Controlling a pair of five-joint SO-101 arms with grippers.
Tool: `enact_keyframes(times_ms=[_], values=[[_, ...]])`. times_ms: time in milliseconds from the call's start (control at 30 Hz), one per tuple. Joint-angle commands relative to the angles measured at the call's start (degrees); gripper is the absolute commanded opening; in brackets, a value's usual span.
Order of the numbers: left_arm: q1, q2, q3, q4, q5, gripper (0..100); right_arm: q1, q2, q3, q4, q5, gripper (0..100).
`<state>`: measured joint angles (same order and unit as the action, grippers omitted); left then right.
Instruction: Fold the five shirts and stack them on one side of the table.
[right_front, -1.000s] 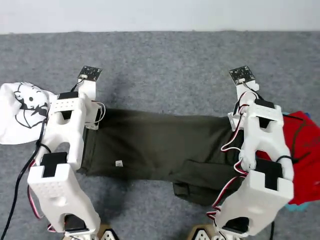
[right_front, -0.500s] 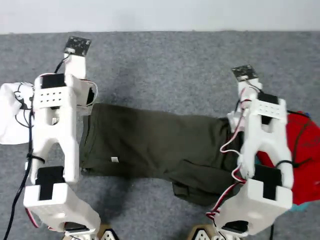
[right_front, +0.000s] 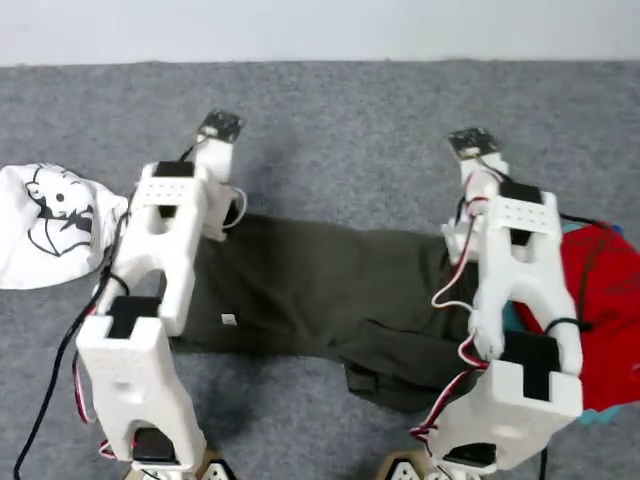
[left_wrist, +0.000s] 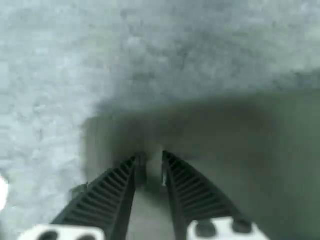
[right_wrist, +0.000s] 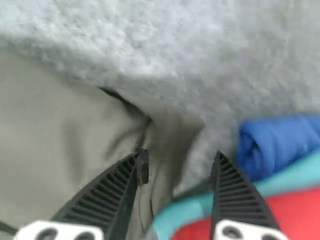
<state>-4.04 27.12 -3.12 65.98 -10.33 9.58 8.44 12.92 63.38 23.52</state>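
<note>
An olive shirt (right_front: 320, 290) lies spread across the middle of the grey table. My left arm (right_front: 170, 230) stands over its left end. In the left wrist view my left gripper (left_wrist: 150, 160) is nearly shut just above the olive cloth (left_wrist: 240, 135) just inside its edge. My right arm (right_front: 515, 250) stands over the shirt's right end. There my right gripper (right_wrist: 180, 162) hangs open above the olive hem (right_wrist: 60, 130), with nothing between its fingers. A white shirt (right_front: 50, 220) with a black cartoon print lies crumpled at the far left. A red shirt (right_front: 600, 300) lies at the right.
Beside the open right gripper lie a blue garment (right_wrist: 280, 142), a teal one (right_wrist: 190, 215) and the red cloth (right_wrist: 290, 215), bunched together. Bare grey carpet (right_front: 340, 130) stretches along the far side of the table. A white wall edge runs behind it.
My left arm swung out toward the far left, then came back right; its gripper now sits farther right above the olive shirt's far-left corner. The right arm shifted slightly left.
</note>
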Motion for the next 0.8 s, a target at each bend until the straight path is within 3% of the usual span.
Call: enact_keyframes(times_ms=[0, 133, 267, 333, 433, 600, 767], values=[[-2.1, -1.3, -5.2, 3.4, 0.6, 6, 1.0, -7.2, -4.1, 6.9, 2.2, 21.3], [-1.5, -4.7, -10.9, 13.6, 3.7, 6, 0.5, -15.2, -4.8, 14.5, 5.8, 21.3], [-1.1, -8.8, -13.8, 22.7, 4.1, 6, -0.7, -21.1, -2.7, 24.2, 16.1, 21.2], [-1.1, -10.1, -14.1, 27.6, 3.7, 6, -2.4, -23.4, 2.0, 27.7, 22.2, 21.2], [-1.2, -10.0, -11.9, 31.8, -0.2, 6, -6.4, -26.2, 13.4, 26.2, 25.4, 20.6], [-1.5, -4.4, -5.3, 27.0, -0.9, 6, -12.1, -29.7, 29.8, 11.8, 25.3, 13.0], [-1.2, 7.0, -6.4, 18.5, -0.8, 6, -13.0, -29.8, 34.1, -0.9, 24.1, 13.9]])
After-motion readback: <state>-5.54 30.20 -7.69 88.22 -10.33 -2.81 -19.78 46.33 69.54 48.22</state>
